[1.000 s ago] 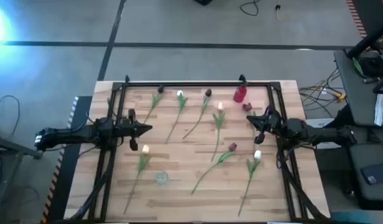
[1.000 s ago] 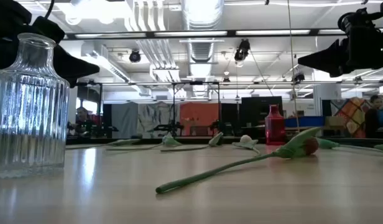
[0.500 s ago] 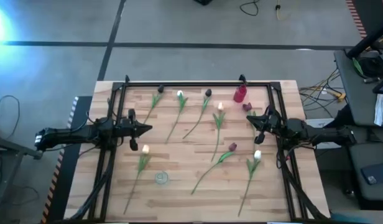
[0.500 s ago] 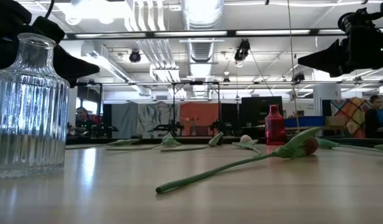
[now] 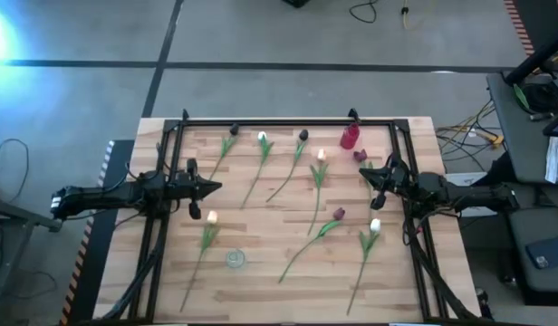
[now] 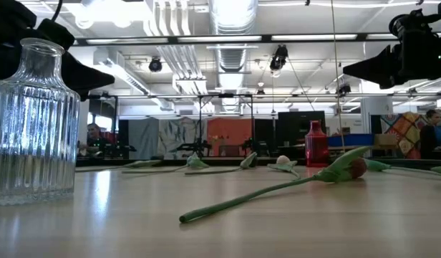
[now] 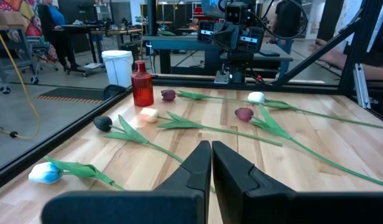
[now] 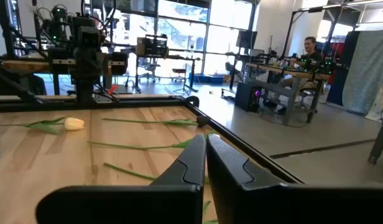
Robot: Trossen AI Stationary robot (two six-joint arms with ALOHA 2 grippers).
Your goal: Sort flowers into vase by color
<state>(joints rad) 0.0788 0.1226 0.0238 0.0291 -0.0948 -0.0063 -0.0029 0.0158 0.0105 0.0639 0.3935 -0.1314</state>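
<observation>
- Black fingers of the left gripper [image 7: 211,163] pressed together, holding nothing; it hangs above the table's left edge, about midway along, pointing inward.
- Right gripper [image 8: 205,155] likewise closed on nothing, above the right edge, facing the left one across the wood.
- Just beside the left gripper, toward the front edge: a cream-headed tulip [image 5: 211,217], stem running toward the front-left corner.
- Clear ribbed glass vase [image 6: 33,122] stands upright near the front edge, left of centre; nothing in it.
- Red vase [image 5: 350,137] upright at the back edge, right of centre; no stems seen in it.
- Flowers lie flat, scattered over the table [image 5: 261,290]: a dark one [image 5: 232,131], a white one [image 5: 262,137] and another dark one [image 5: 303,136] along the back; a maroon head [image 5: 338,215] near centre; a white head [image 5: 374,225] toward the right edge, near the right gripper.
- Judgement: sorting not yet begun; both arms wait at rest.
- Next move likely calls for one gripper to spread, drop onto a thin stem lying flat, and pinch it low against the wood — a narrow target, easy to miss.
</observation>
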